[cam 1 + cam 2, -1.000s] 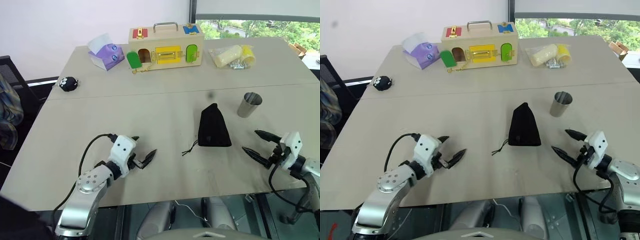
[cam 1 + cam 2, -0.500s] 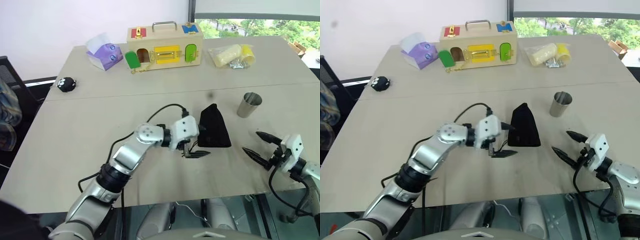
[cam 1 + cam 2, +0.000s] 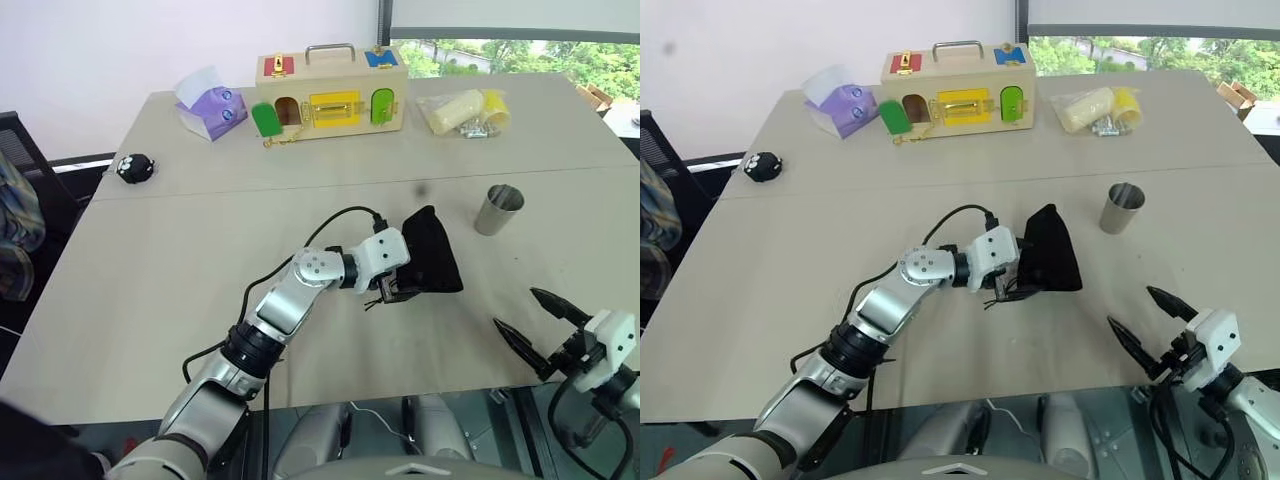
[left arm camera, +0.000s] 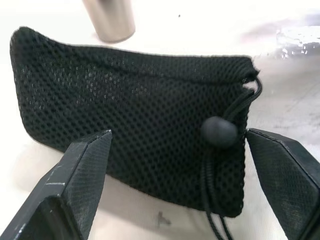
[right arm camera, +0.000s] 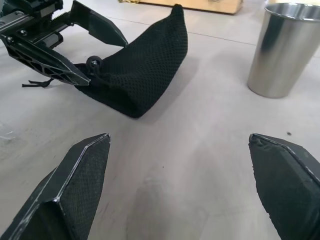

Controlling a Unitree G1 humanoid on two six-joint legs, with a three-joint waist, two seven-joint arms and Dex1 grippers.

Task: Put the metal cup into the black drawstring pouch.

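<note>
The black drawstring pouch (image 3: 435,262) stands up in a peaked shape in the middle of the table, its cord and round cord stopper (image 4: 218,131) at the near-left end. My left gripper (image 3: 398,282) is at that end, open, one finger on either side of the pouch's mouth corner; I cannot tell whether they touch it. The metal cup (image 3: 498,209) stands upright just beyond and to the right of the pouch, also seen as the cup (image 5: 285,47) in the right wrist view. My right gripper (image 3: 516,308) hangs open and empty near the table's front right edge, pointing toward pouch and cup.
Along the table's far side sit a wooden lock box (image 3: 332,95), a purple tissue pack (image 3: 212,108) and a plastic bag of yellow items (image 3: 465,110). A small black round toy (image 3: 135,167) lies at the far left. The table's front edge (image 3: 430,385) runs right beside the right gripper.
My left arm has swung from the near left across the table to the pouch's cord end. The right gripper has drawn back toward the front edge. Both stayed open.
</note>
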